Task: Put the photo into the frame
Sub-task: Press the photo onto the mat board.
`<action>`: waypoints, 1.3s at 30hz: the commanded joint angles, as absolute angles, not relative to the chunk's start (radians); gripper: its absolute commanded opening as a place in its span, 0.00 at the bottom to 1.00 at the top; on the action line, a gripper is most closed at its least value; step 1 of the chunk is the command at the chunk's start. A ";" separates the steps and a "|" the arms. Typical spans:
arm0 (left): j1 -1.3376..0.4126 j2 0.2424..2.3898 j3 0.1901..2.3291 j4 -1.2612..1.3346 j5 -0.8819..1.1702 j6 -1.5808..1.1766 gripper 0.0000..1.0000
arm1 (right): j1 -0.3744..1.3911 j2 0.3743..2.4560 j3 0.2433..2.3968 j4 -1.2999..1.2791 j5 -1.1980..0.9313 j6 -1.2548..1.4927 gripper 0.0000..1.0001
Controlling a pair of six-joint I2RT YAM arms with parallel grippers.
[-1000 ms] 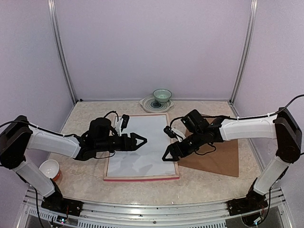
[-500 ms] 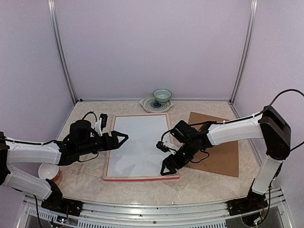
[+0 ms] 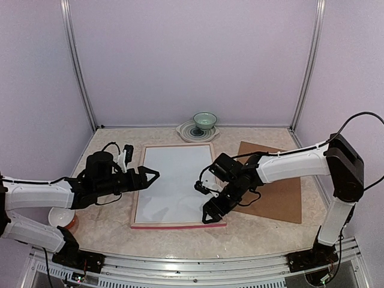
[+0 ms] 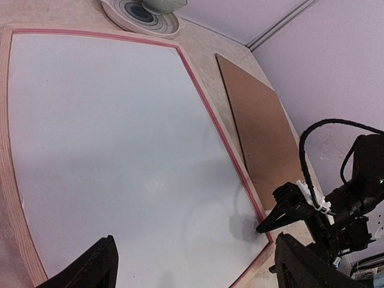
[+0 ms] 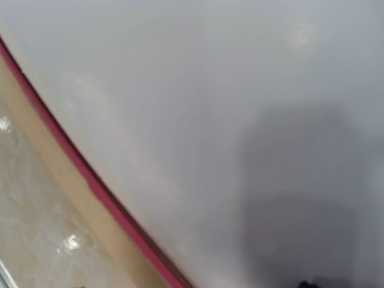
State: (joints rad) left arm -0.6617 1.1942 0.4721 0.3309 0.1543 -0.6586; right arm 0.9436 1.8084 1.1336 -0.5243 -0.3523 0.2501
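Hardboard (image 3: 273, 192) beside frame (image 3: 180, 225), bowl (image 3: 204, 121) behind, left fingers (image 4: 93, 270) spread, right fingers (image 4: 279, 217) spread, both empty

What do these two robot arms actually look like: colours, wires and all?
They match. The left arm and right arm have smooth white shells between chunky black joints. Each ends in a black motor block and a black two-finger claw with pointed fingers: the left gripper and the right gripper. Thin black cables loop loosely alongside. No markings are readable.
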 commanded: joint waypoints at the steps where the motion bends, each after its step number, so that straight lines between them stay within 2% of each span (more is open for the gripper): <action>1: -0.663 1.141 0.490 0.181 0.143 -0.655 0.89 | 0.953 1.772 1.178 -0.571 -0.307 0.236 0.76; 9: -0.678 1.034 0.491 0.072 0.043 -0.636 0.92 | 0.918 1.674 1.194 -0.531 -0.296 0.246 0.81; 13: -0.680 1.035 0.524 0.077 0.033 -0.619 0.99 | 0.823 1.603 1.157 -0.484 -0.324 0.294 0.83; 19: -0.683 1.093 0.578 0.118 0.054 -0.600 0.99 | 0.658 1.495 1.059 -0.441 -0.298 0.379 0.92; 24: -0.708 1.196 0.663 0.155 0.084 -0.575 0.99 | 0.529 1.429 0.971 -0.411 -0.299 0.449 0.99; 39: -0.828 1.611 1.067 0.123 0.182 -0.484 0.99 | 0.172 1.304 0.761 -0.366 -0.378 0.541 0.99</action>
